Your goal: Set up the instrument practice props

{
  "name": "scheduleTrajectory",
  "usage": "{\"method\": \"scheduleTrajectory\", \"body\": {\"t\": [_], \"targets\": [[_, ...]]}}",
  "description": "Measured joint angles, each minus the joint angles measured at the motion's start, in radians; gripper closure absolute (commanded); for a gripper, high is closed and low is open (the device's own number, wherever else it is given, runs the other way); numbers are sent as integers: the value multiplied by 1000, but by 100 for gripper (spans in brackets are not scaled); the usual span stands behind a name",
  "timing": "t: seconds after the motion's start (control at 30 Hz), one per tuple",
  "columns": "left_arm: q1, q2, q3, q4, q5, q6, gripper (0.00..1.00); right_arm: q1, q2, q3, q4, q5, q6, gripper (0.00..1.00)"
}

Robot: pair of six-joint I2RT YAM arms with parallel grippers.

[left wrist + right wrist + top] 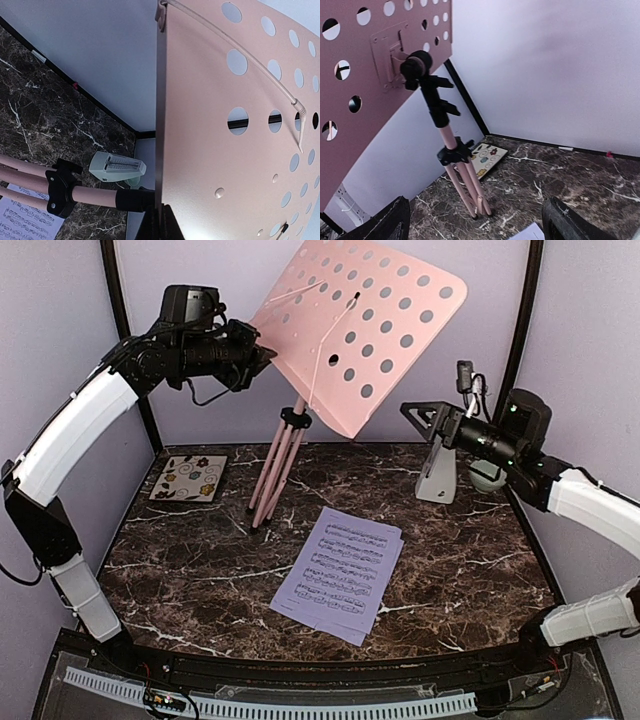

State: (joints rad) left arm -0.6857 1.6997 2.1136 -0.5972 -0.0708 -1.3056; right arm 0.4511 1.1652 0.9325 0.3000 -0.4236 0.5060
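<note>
The pink perforated music stand (375, 320) rests on its close-gathered tripod legs (272, 475) at the back of the table. My left gripper (266, 354) is shut on the left edge of its desk (225, 165), which runs down between the jaws. Two lavender sheet-music pages (340, 572) lie flat mid-table. The white metronome (438, 475) stands at the back right and also shows in the left wrist view (117, 167). My right gripper (418, 416) hovers open above the metronome, to the right of the stand. Its fingers (387, 226) hold nothing, and the stand's pole (446, 135) lies ahead of them.
A floral square tile (188, 478) lies at the back left, beside the stand's feet, and shows behind the legs in the right wrist view (487, 155). A pale green bowl (487, 476) sits behind my right arm. Lavender walls close in the back and sides.
</note>
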Motion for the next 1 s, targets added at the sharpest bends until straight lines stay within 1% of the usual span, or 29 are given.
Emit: {"method": "scheduleTrajectory", "body": {"t": [0.23,0.4,0.63,0.87,1.0], "targets": [[-16,-4,-54,86,0,-66,100,173,211,173,76,0,-8,8],[-27,-13,-112,159,-2,-90,100,247,360,277,106,-3,-10,8],[-31,-50,-188,222,-16,-107,100,283,476,366,142,-4,-12,8],[-31,-64,-199,226,-27,-121,100,305,589,484,162,0,-12,8],[-25,-65,-200,229,-45,-128,100,309,623,527,161,7,-13,8]]}}
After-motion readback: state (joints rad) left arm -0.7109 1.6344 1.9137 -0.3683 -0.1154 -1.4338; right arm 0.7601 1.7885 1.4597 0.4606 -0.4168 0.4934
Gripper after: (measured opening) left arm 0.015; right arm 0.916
